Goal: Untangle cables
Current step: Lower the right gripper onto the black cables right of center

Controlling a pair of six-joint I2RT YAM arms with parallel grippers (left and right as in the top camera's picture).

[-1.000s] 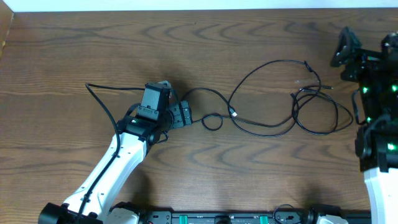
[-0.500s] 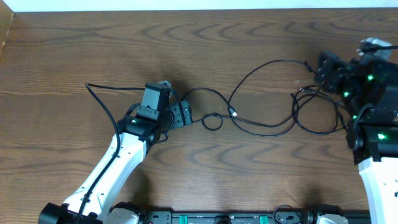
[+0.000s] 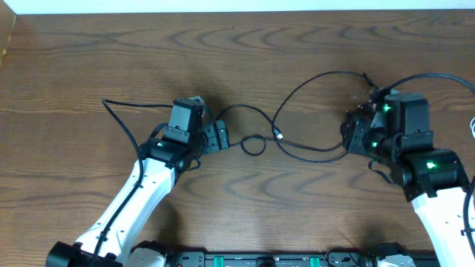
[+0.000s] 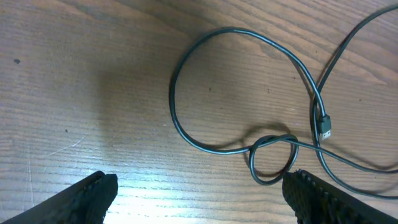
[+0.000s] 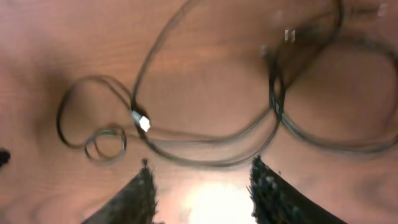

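Note:
Thin black cables [image 3: 312, 148] lie in loops across the middle of the wooden table. One small loop [image 3: 253, 144] lies just right of my left gripper [image 3: 217, 137], and a plug end [image 3: 280, 135] rests beside it. In the left wrist view the small loop [image 4: 271, 159] and plug [image 4: 324, 127] lie ahead of the left gripper [image 4: 199, 200], which is open and empty. My right gripper [image 3: 350, 134] hangs over the right-hand loops and hides part of them. The blurred right wrist view shows the right gripper [image 5: 202, 186] with jaws apart, nothing between them, and the cables [image 5: 211, 158] just ahead.
A thicker black lead [image 3: 122, 126] from the left arm curves over the table at the left. The table's back edge [image 3: 223, 12] meets a white surface. A black rail [image 3: 267, 259] runs along the front edge.
The right arm has swung from the far right edge leftward over the right-hand cable loops, and its jaws have narrowed. The left arm and the cables have not moved.

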